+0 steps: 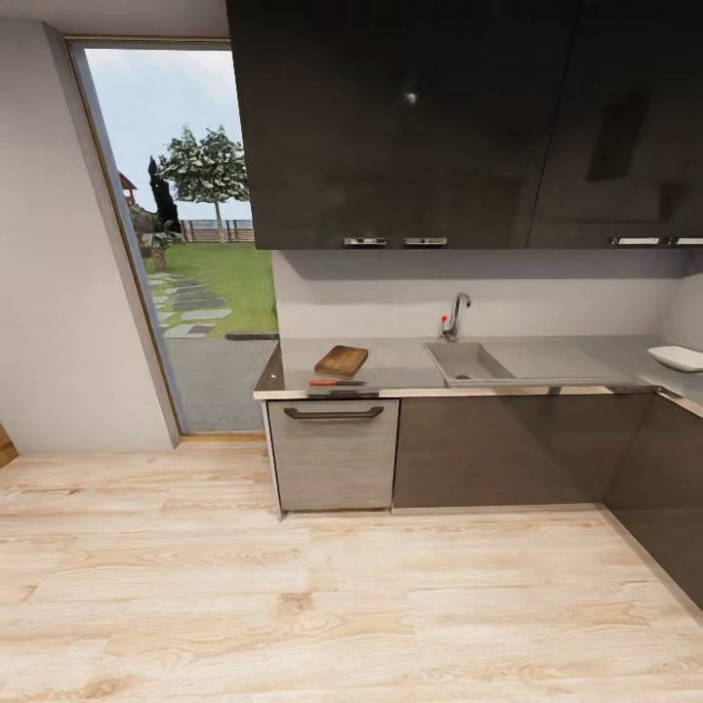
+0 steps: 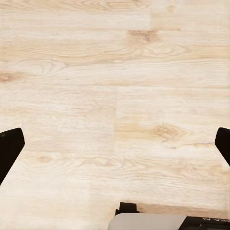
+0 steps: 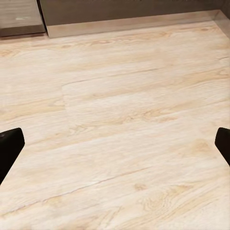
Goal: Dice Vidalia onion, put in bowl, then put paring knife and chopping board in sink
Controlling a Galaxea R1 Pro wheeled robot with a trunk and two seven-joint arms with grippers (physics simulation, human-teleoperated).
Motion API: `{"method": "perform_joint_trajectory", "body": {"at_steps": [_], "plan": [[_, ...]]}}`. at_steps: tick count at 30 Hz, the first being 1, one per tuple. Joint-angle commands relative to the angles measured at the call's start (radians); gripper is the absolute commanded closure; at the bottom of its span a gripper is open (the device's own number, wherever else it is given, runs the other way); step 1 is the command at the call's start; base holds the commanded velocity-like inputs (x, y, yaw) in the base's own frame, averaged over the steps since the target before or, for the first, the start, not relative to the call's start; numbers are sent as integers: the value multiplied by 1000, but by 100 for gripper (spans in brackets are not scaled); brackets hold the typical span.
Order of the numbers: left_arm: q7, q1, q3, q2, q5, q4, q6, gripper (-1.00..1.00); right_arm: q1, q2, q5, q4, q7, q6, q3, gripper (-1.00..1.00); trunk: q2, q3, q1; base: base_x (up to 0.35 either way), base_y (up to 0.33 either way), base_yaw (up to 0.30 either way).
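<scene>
A kitchen run is seen from across a pale wood-plank floor point(image 1: 293, 605) in the head view; the grey countertop point(image 1: 400, 366) is carried over dark lower cabinets, with dark wall cabinets point(image 1: 459, 117) hung above; the chopping board point(image 1: 342, 360) is laid on the countertop towards its left end, and the paring knife point(image 1: 337, 383) with its red-orange handle is laid just in front of the board, near the front edge, above a grey appliance front with a dark bar handle point(image 1: 334, 413); the sink point(image 1: 467, 363) is set into the countertop to the right of the board, with the curved tap point(image 1: 455, 314) and its red knob behind the basin and the flat drainboard stretched off to the right; the inside of the basin cannot be made out well enough for the onion to be told; the white bowl point(image 1: 677, 357) is placed on the countertop at the far right, well apart from the board; a tall window point(image 1: 186, 225) onto lawn and a tree is seen at the left; in the left wrist view, the left gripper point(image 2: 115, 146) is held over bare floor with its fingertips set wide apart and nothing between them; in the right wrist view, the right gripper point(image 3: 115, 146) is likewise spread wide and empty over the floor, with the cabinet base seen beyond.
</scene>
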Motion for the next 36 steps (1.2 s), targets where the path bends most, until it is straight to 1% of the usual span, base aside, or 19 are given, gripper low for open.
{"method": "perform_joint_trajectory", "body": {"at_steps": [1,15,18,19,30,36], "plan": [[0,0,1,0,0,-1,-2,-100,0,0,1,-1,-1,-2,-2,-100,-2,-2,1,0,0,0],[0,0,1,0,0,-2,-2,-100,0,0,1,0,0,-2,0,-100,-2,-2,1,0,0,0],[1,17,18,17,4,16,-19,-100,-13,18,-3,-18,17,-18,8,-100,-2,-2,1,0,0,0],[1,23,18,20,4,21,-24,-100,-13,23,-3,-23,23,-20,8,-100,-2,-2,1,0,0,0],[2,86,15,20,3,83,-86,-100,-14,28,-2,-18,25,-37,6,-100,-2,-2,1,0,0,0],[2,120,16,20,3,88,-119,-100,-14,29,-2,-17,25,-38,6,-100,-2,-2,1,94,0,0]]}}
